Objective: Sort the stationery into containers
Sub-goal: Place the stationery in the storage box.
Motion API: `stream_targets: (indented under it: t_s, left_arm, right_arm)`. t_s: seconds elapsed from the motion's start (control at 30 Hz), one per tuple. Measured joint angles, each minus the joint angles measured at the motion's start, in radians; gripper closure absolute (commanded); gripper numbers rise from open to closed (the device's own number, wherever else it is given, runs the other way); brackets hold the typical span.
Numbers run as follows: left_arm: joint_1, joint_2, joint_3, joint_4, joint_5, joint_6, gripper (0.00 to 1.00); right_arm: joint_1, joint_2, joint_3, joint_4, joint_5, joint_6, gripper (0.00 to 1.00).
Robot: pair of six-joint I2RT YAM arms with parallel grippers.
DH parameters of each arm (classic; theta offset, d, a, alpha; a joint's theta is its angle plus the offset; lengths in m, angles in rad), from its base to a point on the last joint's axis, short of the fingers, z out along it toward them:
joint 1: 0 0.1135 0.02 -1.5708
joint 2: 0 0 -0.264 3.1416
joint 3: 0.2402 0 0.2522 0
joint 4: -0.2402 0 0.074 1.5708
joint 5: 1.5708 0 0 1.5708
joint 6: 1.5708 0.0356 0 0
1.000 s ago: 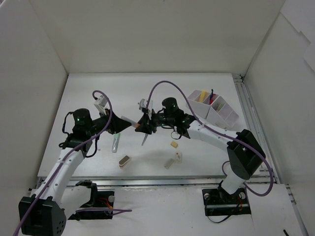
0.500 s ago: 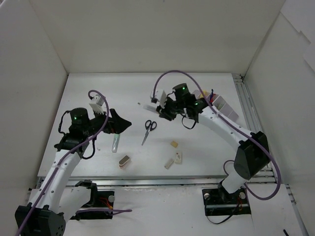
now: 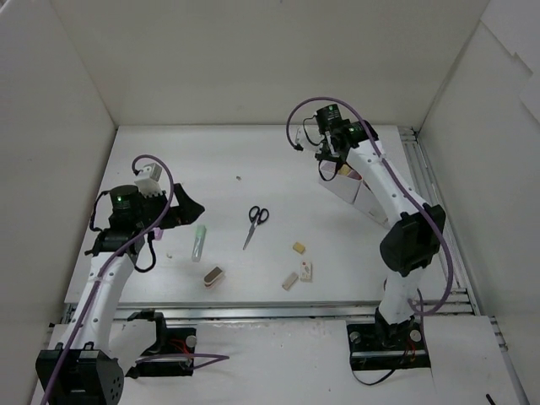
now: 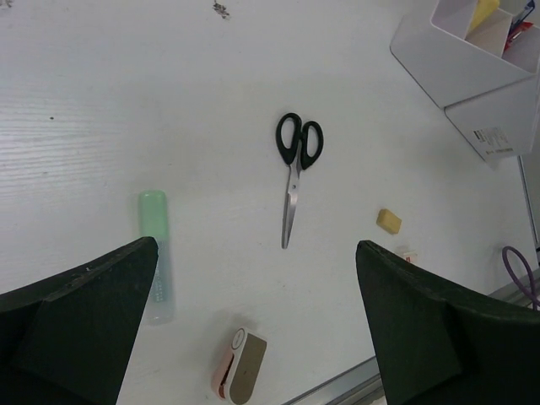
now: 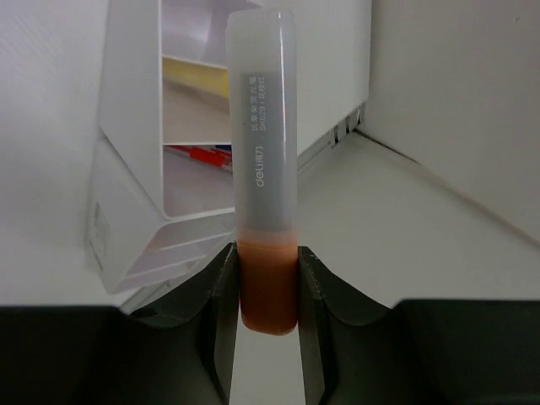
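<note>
While the right gripper [image 5: 268,278] is clenched on the orange marker [image 5: 266,169], gripping its orange body with the clear cap pointing away from the fingers, the left gripper [image 4: 253,246] is released, with its jaws standing wide apart above the left part of the desk [image 3: 211,160].

From the top view, the right arm reaches to the far right of the desk, and the marker is just beside the far left corner of the white tray [image 3: 371,198]. I cannot tell whether the marker touches the tray. In the right wrist view, the open compartments show behind the marker, one with a yellow item [image 5: 198,80] and one with a red item [image 5: 207,156].

Under the left gripper, the pale-green marker [image 4: 153,215] lies flat on the desk on the left. The black-handled scissors [image 4: 295,169] lie closed near the middle, well apart from it. A small beige eraser [image 4: 389,221] lies to the right of the scissors. A pink and beige block [image 4: 239,377] lies near the front edge. Two more small pale pieces [image 3: 298,275] lie together near the eraser.
</note>
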State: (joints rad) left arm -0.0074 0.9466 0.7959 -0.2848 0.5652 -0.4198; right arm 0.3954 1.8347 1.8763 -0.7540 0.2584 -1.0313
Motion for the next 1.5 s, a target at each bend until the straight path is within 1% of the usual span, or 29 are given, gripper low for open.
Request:
stream_targets:
  t_s: [0.17,0.27,0.4,0.57,0.73,1.03,1.5]
  left_arm:
    - [0.034,0.017,0.014,-0.011,-0.022,0.017,0.01]
    - [0.044,0.034,0.024,-0.011,-0.028,0.025,0.00]
    - [0.053,0.055,0.026,-0.015,-0.032,0.031,0.00]
    - [0.063,0.066,0.026,-0.020,-0.036,0.042,0.00]
    - [0.072,0.074,0.026,-0.020,-0.039,0.045,0.00]
    - [0.096,0.127,0.027,-0.020,-0.036,0.049,0.00]
    - [0.102,0.137,0.027,-0.024,-0.031,0.051,0.00]
  right_arm:
    - [-0.009,0.131,0.079,-0.032,0.220,-0.084,1.00]
    - [-0.011,0.178,0.099,-0.021,0.356,-0.137,1.00]
    - [-0.013,0.201,0.064,0.018,0.448,-0.206,1.00]
    - [-0.008,0.226,-0.018,0.108,0.545,-0.304,1.00]
    - [-0.006,0.256,-0.071,0.182,0.584,-0.382,0.99]
    - [0.005,0.257,-0.171,0.278,0.618,-0.480,0.99]
    - [0.021,0.258,-0.216,0.348,0.644,-0.527,0.94]
